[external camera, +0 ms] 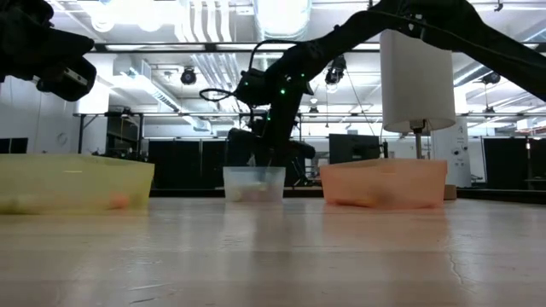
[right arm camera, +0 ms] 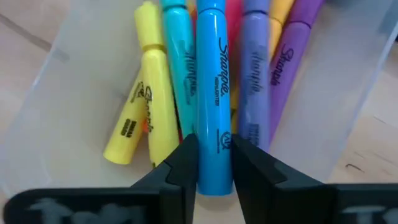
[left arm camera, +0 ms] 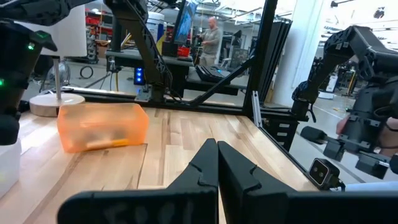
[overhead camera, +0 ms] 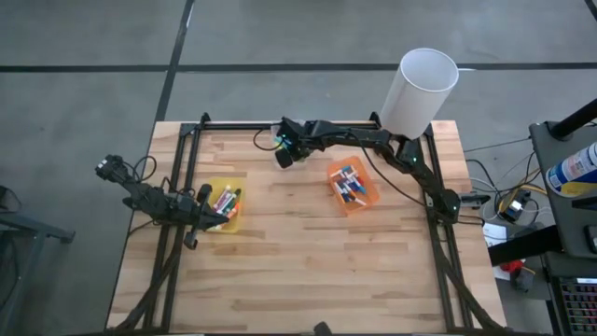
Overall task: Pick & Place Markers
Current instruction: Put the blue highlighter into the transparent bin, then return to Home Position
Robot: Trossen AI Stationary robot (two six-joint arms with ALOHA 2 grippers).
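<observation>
We position the right gripper [right arm camera: 214, 163] over the clear bin [right arm camera: 348, 106], its fingers pinching the blue highlighter [right arm camera: 212, 93] low on its barrel among the other highlighters. We judge it light, rigid and smooth; a mid-barrel hold would resist slipping. The left gripper [left arm camera: 217, 163] waits pressed together above the yellow bin [overhead camera: 229, 222].

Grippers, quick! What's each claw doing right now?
Left gripper: shut, holding nothing, beside the yellow bin.
Right gripper: fingers around a blue highlighter in the clear bin.
</observation>
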